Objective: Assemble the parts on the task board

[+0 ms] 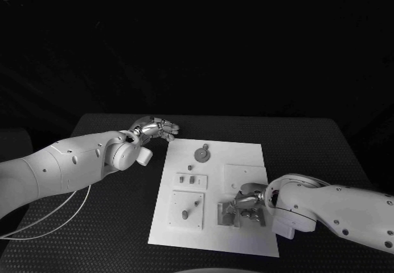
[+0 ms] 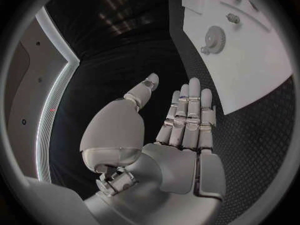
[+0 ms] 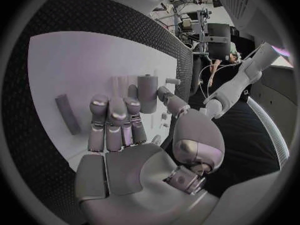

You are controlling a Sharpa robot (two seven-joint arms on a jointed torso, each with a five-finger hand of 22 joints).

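Note:
The white task board point(image 1: 209, 230) lies in the middle of the black table. My right hand point(image 1: 247, 203) is low over its near right part, at a small fixture point(image 1: 225, 215). In the right wrist view this hand point(image 3: 125, 135) is opening right by an upright grey cylinder point(image 3: 147, 92). My left hand point(image 1: 155, 129) hovers over the table just off the board's far left corner, fingers straight, thumb apart, holding nothing point(image 2: 169, 135). A grey gear point(image 1: 202, 153) point(image 2: 214, 36) lies on the board's far part.
Raised plates point(image 1: 187, 207) point(image 1: 191, 180) with small pegs sit on the board's left half, and a square plate point(image 1: 243, 173) lies just beyond my right hand. A grey bar point(image 3: 67, 114) lies on the board near the right fingers. A white cable point(image 1: 57, 219) trails under the left arm.

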